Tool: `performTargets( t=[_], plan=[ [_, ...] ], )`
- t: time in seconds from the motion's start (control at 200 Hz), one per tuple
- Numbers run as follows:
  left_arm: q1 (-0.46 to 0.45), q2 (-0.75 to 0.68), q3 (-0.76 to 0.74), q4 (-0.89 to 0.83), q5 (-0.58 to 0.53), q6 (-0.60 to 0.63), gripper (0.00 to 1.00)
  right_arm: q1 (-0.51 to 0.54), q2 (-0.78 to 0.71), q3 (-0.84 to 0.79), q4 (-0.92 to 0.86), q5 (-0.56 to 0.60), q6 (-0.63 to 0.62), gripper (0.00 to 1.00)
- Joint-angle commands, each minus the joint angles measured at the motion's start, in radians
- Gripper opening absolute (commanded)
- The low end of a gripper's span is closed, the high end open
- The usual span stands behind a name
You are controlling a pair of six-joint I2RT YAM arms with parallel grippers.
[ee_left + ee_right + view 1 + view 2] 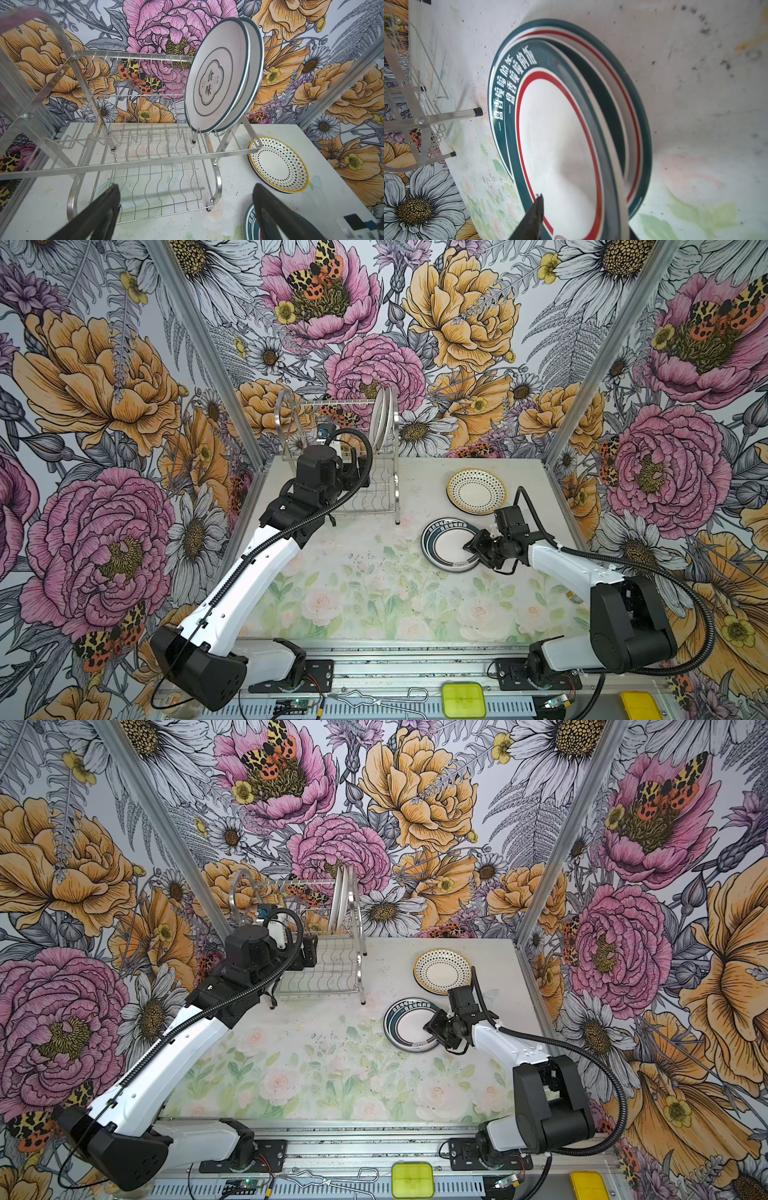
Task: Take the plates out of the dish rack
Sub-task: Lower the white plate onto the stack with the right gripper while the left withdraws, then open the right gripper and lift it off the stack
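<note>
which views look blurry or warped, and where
Left wrist view: fisheye bends the dish rack bars, and its near arch is smeared; the characters plate is sharp. Right wrist view: the teal-and-red plates soften toward the near rim, lettering readable. Both top views: crisp, corner posts splay outward.

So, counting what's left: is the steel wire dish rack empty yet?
Not empty: two white teal-rimmed plates stand upright in the steel wire dish rack's upper tier.
</note>
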Motion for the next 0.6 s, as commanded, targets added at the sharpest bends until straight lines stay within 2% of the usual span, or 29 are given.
performTargets(
  t=[0.0,0.225,0.335,0.595],
  plan=[
    [0.010,0.014,0.011,0.015,0.030,0.016,0.99,0.009,-0.014,0.014,-0.036,0.051,0.002,0.51],
    [0.012,0.022,0.016,0.013,0.030,0.018,0.99,0.027,0.014,0.051,-0.093,0.101,-0.015,0.57],
    [0.012,0.025,0.016,0.013,0.030,0.017,0.99,0.052,0.027,0.093,-0.144,0.162,-0.035,0.59],
    [0.012,0.046,0.030,-0.018,0.025,0.007,0.99,0.080,0.068,0.150,-0.173,0.179,-0.034,0.63]
  ],
)
